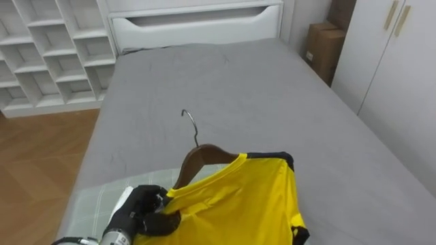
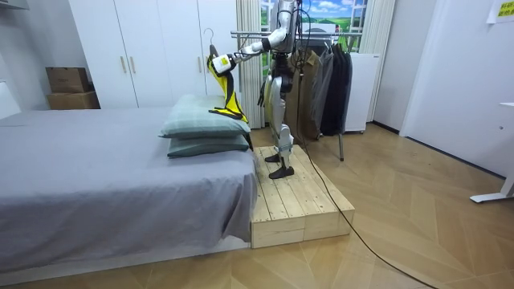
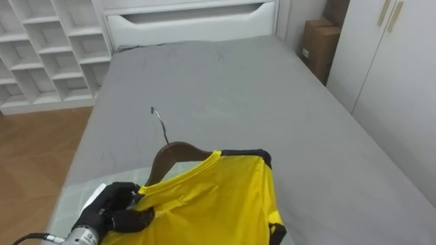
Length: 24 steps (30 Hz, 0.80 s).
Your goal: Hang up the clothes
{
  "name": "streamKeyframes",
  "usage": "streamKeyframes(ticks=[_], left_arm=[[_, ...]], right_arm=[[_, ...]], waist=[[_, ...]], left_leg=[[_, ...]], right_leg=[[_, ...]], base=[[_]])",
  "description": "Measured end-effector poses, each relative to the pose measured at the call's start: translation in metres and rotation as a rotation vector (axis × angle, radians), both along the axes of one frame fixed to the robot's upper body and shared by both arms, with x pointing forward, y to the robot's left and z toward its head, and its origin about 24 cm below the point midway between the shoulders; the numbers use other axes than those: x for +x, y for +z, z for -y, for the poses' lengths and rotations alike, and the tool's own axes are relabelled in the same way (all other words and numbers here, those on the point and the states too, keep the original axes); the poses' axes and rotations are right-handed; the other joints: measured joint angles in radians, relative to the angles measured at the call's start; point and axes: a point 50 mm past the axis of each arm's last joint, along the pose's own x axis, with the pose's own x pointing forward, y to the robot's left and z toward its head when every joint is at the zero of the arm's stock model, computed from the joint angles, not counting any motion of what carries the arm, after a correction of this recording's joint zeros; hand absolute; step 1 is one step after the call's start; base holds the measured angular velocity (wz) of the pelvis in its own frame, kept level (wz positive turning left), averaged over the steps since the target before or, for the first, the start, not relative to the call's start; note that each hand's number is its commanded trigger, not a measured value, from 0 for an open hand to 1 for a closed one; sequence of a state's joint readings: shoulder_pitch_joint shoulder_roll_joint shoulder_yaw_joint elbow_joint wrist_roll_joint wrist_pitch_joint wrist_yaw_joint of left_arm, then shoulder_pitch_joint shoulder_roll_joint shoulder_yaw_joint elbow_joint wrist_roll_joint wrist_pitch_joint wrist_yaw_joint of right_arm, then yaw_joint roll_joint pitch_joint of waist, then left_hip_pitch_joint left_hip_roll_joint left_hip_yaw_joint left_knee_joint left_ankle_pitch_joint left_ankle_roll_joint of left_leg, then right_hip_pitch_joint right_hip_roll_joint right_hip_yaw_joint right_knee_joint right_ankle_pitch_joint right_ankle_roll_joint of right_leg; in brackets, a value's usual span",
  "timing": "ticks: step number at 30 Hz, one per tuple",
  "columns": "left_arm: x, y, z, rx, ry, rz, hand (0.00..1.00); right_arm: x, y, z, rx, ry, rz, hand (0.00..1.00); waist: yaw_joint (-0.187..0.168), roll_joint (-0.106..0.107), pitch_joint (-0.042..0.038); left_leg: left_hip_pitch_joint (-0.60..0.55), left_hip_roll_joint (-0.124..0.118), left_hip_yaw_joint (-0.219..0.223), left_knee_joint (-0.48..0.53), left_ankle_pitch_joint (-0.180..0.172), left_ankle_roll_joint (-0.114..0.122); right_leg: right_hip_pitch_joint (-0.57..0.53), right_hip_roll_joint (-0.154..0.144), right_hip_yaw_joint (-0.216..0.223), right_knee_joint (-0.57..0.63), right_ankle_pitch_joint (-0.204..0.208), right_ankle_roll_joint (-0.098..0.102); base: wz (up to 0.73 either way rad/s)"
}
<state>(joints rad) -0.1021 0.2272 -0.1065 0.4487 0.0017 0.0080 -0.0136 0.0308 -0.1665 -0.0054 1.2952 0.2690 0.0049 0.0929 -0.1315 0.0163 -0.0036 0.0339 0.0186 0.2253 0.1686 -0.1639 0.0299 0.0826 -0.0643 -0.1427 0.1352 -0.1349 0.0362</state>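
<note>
White cubby shelves [image 1: 48,47] stand off to the left beside the bed [image 1: 238,88]; low at the left the robot's left hand [image 1: 146,212] is out over a pale checked pillow [image 1: 95,204], its dark fingers curled tight and pinching the shoulder of the yellow shirt [image 1: 238,204] at the end of a wooden hanger [image 1: 197,158]; the hanger's metal hook [image 1: 191,126] sticks up free, caught on nothing; the shirt, trimmed in black, is draped on the hanger and held in the air above the grey bedcover; further right a cardboard box [image 1: 321,44] sits by white wardrobe doors [image 1: 395,68]; from across the room, the robot stands upright on a wooden platform [image 2: 297,201] at the bedside, arm stretched toward the bed, a clothes rack [image 2: 325,80] of dark garments just behind it
</note>
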Motion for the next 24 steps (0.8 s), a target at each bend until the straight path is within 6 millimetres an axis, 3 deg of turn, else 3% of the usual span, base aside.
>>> streamKeyframes(ticks=[12, 24], left_arm=[[-0.001, 0.007, -0.003, 0.002, 0.014, 0.019, 1.00], [0.009, 0.041, 0.004, -0.007, -0.017, 0.165, 1.00]], right_arm=[[-0.005, 0.000, 0.002, 0.019, -0.019, -0.011, 0.00], [-0.007, 0.001, 0.005, 0.048, -0.014, -0.011, 0.00]], waist=[[0.005, 0.010, 0.0018], [0.007, 0.018, 0.0054]], left_leg=[[0.001, 0.000, -0.006, 0.000, 0.000, 0.000], [0.016, 0.000, -0.007, -0.003, 0.000, -0.001]], right_leg=[[0.000, 0.001, -0.006, 0.002, 0.000, 0.000], [0.015, 0.002, 0.002, 0.001, 0.000, 0.000]], base=[[0.01], [0.00]])
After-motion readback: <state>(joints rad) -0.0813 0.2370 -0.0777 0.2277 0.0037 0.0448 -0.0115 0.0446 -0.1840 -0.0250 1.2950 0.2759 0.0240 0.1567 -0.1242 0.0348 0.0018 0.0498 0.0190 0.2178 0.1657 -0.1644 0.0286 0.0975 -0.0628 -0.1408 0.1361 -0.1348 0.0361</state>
